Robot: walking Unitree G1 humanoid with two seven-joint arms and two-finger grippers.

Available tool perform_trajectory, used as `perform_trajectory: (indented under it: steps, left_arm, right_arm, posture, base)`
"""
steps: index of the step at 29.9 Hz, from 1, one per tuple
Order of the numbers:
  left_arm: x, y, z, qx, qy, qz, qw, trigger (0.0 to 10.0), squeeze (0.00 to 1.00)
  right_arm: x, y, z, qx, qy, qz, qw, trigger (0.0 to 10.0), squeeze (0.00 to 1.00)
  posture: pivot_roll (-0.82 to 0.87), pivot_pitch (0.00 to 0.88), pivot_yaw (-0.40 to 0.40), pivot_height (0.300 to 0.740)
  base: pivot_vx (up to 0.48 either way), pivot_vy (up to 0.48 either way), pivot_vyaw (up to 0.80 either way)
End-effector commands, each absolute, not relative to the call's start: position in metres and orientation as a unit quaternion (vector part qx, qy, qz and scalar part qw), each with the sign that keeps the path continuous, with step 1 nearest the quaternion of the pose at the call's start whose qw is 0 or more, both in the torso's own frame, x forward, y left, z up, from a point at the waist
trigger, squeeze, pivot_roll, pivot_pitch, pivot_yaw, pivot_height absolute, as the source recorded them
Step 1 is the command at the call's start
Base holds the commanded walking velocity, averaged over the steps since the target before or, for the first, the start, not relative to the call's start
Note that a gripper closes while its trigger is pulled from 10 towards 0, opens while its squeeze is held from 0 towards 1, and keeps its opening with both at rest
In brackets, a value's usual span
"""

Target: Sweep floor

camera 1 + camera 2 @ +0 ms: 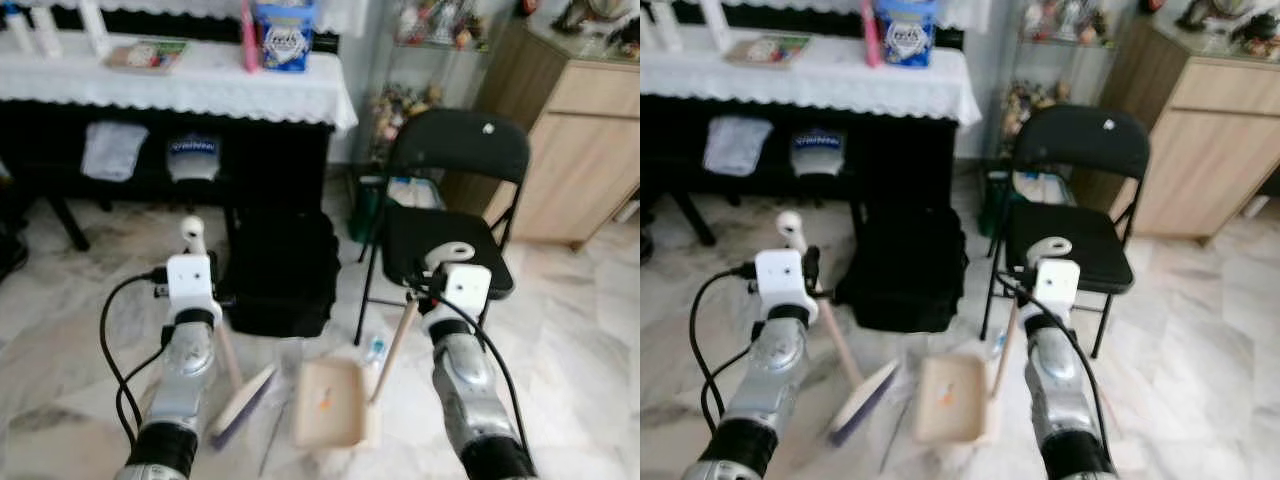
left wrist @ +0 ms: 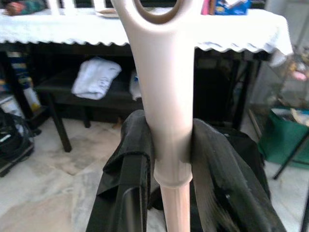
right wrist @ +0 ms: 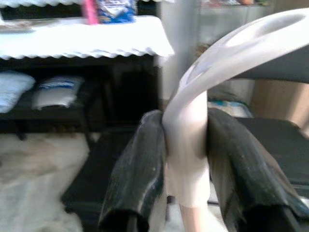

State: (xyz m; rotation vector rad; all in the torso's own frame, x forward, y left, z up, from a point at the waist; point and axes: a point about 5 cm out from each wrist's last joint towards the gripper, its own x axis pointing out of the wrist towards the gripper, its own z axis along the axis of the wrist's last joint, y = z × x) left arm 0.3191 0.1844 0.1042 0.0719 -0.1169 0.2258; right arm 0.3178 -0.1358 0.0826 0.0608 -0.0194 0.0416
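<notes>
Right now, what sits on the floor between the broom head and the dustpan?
A thin dark stick lies between the broom head and the dustpan, as the left eye view shows.

black folding chair (image 1: 450,215) beyond right gripper (image 3: 186,159), black backpack (image 1: 280,270) between grippers, cloth-covered table (image 1: 190,85) far behind

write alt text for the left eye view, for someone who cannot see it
Two silver robot arms over a marble floor: the left claw holds a cream-handled broom, the right claw a cream plastic dustpan by its handle. Behind stand a black backpack and a black folding chair.
</notes>
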Motion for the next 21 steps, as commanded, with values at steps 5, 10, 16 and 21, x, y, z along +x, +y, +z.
perform_trajectory:
  steps: [5, 10, 16, 21]
  left_arm:
    - [0.3222, 0.1775, 0.1154, 0.052, -0.087, 0.097, 0.990, 10.0, 0.00]
    - [0.3221, 0.1751, 0.1168, 0.050, -0.094, 0.091, 0.990, 10.0, 0.00]
    - [0.3224, 0.1741, 0.1155, 0.055, -0.088, 0.084, 0.991, 10.0, 0.00]
    - [0.3218, 0.1731, 0.1148, 0.056, -0.088, 0.081, 0.991, 10.0, 0.00]
  right_arm:
    - [0.3219, -0.1436, 0.0965, 0.039, -0.042, 0.009, 0.998, 10.0, 0.00]
    - [0.3219, -0.1445, 0.0965, 0.038, -0.041, 0.007, 0.998, 10.0, 0.00]
    - [0.3220, -0.1439, 0.0965, 0.031, -0.040, 0.010, 0.999, 10.0, 0.00]
    - [0.3214, -0.1436, 0.0960, 0.035, -0.040, 0.011, 0.999, 10.0, 0.00]
  posture:
    - [0.00, 0.000, -0.033, 0.740]
    - [0.01, 0.000, -0.033, 0.740]
    - [0.00, 0.000, -0.031, 0.740]
    - [0.01, 0.000, -0.032, 0.740]
  base:
    - [0.000, 0.155, 0.00]
    - [0.000, 0.000, 0.00]
    - [0.000, 0.000, 0.00]
    - [0.335, 0.000, 0.00]
